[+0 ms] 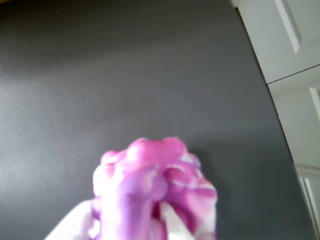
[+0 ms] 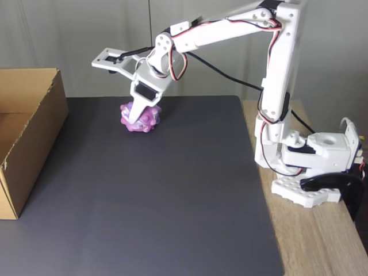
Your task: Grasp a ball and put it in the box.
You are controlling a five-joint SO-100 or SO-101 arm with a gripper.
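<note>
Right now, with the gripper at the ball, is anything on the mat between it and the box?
Nothing visible lies on the dark mat between the ball and the box in the fixed view. Only the box's near wall stands in the path, so the gripper would likely need to lift the ball over its rim.

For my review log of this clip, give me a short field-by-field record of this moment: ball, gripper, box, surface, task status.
ball: ball, bumpy, marbled pink, purple and white, on the dark mat, far side in the fixed view
gripper: gripper down on the ball, jaws on either side of it; a white fingertip presses the ball in the wrist view
box: box, open-topped cardboard, at the left edge in the fixed view, apart from the ball
surface: dark mat on a wooden table
task status: ball not yet in the box
</note>
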